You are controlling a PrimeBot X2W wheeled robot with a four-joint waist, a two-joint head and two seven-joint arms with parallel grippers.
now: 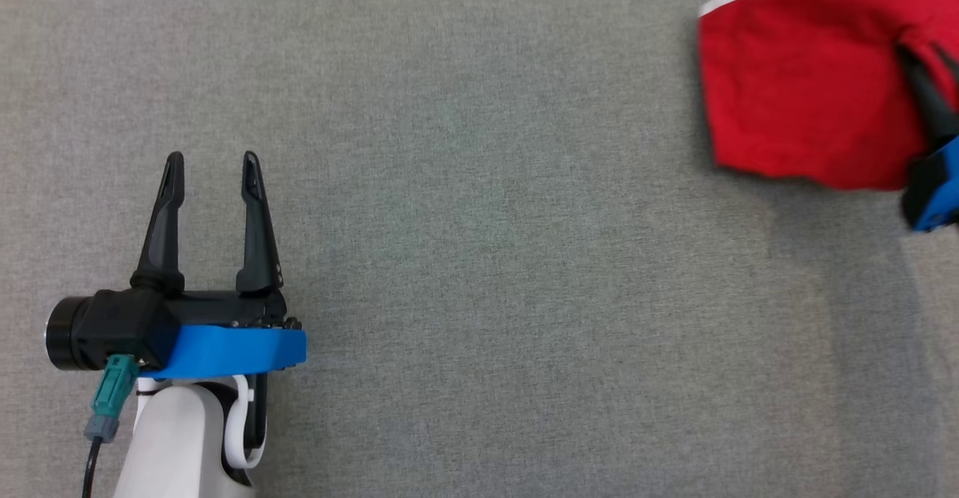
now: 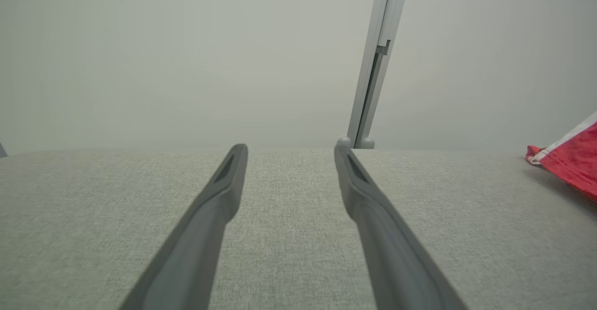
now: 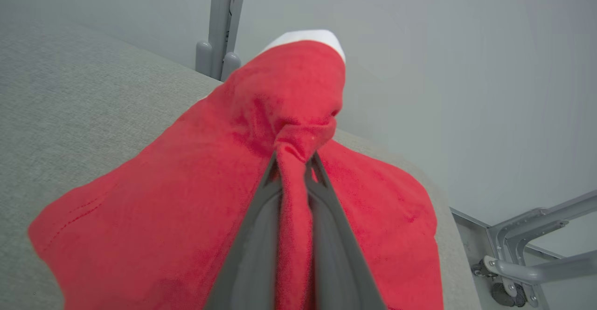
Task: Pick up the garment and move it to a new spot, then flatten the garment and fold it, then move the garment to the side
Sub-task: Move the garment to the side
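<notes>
The garment [image 1: 802, 86] is red cloth with a white trim, bunched at the far right of the grey table. My right gripper [image 1: 925, 52] is shut on a fold of it, and the cloth hangs lifted from the pinch. In the right wrist view the red garment [image 3: 196, 198] drapes down both sides of the right gripper [image 3: 295, 158], cloth squeezed between its fingers. My left gripper [image 1: 212, 157] stands open at the lower left, far from the cloth, nothing between its fingers. The left wrist view shows the left gripper [image 2: 289, 148] open and a corner of the garment [image 2: 571, 161] at the right edge.
A grey fabric tabletop [image 1: 479, 258] spreads across the head view. A pale upright post [image 2: 378, 58] stands behind the table's far edge against a plain wall. A metal frame [image 3: 536, 249] sits below the table's right edge.
</notes>
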